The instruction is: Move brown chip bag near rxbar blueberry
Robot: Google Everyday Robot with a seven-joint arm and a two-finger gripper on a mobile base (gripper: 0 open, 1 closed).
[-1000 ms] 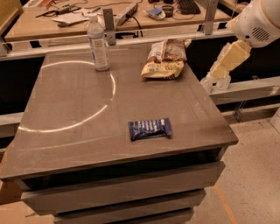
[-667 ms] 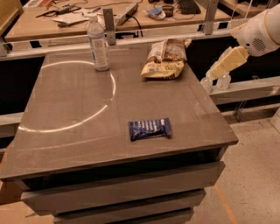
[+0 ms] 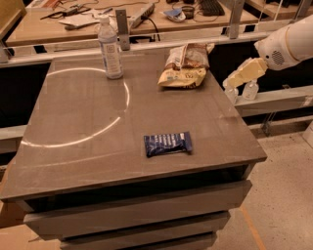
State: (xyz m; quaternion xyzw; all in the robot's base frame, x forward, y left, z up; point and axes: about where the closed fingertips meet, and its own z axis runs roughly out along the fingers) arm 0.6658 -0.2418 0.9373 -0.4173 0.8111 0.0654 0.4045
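The brown chip bag [image 3: 183, 66] lies crinkled at the far right of the grey table [image 3: 78, 156], its cream end facing me. The rxbar blueberry [image 3: 167, 143] lies flat near the table's front, right of centre, well apart from the bag. My gripper [image 3: 241, 92] hangs off the table's right edge, to the right of the bag and a little nearer than it, pointing down. Its two pale fingers [image 3: 231, 93] stand apart with nothing between them. It touches neither object.
A clear water bottle [image 3: 110, 49] stands at the far left-centre of the table. A pale arc marks the tabletop's left half. A rail [image 3: 274, 97] runs behind and right of the table. A cluttered desk [image 3: 146, 14] lies beyond.
My arm's white upper part has shifted a little down. The gripper has moved lower and a little to the left, beside the table's right edge. The bag and bar have not moved.
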